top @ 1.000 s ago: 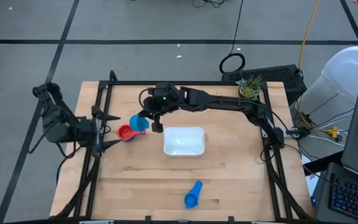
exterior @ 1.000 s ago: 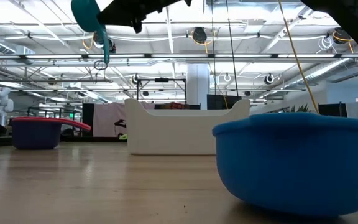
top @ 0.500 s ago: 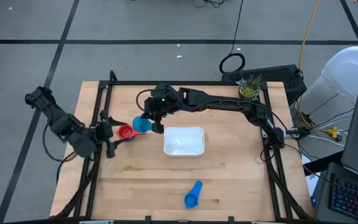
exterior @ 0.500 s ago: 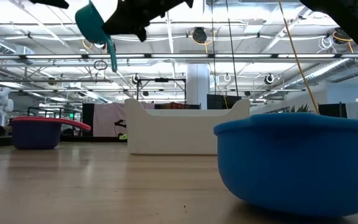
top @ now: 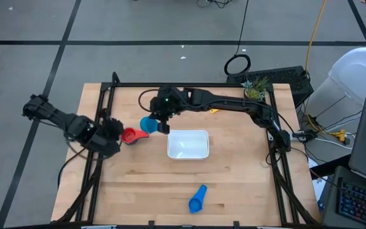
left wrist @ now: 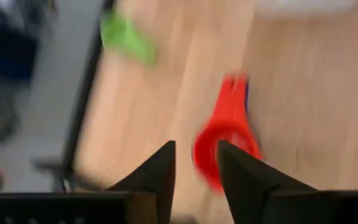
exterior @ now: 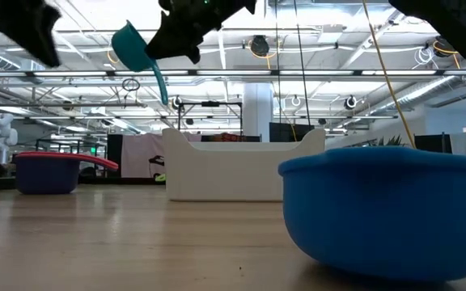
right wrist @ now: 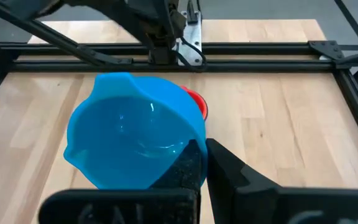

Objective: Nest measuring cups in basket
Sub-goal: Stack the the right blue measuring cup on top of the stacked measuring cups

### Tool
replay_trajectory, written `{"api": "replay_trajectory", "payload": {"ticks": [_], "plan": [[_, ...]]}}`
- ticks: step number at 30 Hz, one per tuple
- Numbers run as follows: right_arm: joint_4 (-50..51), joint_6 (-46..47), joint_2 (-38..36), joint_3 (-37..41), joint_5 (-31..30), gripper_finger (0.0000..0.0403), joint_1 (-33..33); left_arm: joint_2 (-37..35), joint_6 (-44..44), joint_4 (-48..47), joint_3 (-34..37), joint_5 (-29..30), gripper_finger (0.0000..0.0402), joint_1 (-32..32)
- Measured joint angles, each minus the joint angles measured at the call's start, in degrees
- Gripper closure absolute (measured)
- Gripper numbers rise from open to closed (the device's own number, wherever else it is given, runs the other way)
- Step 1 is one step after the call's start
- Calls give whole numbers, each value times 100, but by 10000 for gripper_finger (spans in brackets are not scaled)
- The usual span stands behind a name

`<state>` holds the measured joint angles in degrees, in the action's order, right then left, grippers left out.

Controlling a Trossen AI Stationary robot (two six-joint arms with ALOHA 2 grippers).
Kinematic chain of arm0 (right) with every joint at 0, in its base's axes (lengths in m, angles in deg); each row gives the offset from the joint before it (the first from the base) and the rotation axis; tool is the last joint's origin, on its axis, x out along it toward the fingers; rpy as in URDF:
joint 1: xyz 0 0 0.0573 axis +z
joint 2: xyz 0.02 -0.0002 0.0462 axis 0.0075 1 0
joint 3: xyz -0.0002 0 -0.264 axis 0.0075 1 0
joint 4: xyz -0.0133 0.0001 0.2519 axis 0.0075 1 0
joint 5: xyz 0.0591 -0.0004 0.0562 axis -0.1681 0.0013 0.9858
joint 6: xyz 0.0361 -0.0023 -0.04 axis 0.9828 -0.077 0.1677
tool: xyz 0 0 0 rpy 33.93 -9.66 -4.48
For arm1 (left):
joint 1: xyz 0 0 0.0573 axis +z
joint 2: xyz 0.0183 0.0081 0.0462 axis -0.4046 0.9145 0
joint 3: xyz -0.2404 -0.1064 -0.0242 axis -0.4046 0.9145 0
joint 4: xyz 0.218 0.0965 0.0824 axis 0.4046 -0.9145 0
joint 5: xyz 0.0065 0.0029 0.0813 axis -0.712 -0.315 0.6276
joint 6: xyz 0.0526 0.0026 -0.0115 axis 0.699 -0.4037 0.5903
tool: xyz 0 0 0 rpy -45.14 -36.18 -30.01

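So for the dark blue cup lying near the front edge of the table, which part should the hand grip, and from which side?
Probably the handle. The dark blue cup stands upright, but its round bowl could slip between the fingers, while the short flat handle, pointing up toward the basket, gives two flat faces. Come straight down from above, where nothing stands near it.

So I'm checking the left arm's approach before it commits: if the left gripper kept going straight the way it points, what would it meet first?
Most likely the red measuring cup, which lies straight ahead of the left gripper on the table. How far off it is cannot be judged.
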<state>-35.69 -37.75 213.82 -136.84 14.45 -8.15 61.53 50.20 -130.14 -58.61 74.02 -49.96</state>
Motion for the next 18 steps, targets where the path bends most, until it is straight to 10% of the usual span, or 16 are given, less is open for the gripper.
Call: {"api": "replay_trajectory", "payload": {"ticks": [18], "plan": [[894, -530, -753, 4, -487, 403, 223, 689, 578, 1585, 1314, -1526, 397, 926]]}}
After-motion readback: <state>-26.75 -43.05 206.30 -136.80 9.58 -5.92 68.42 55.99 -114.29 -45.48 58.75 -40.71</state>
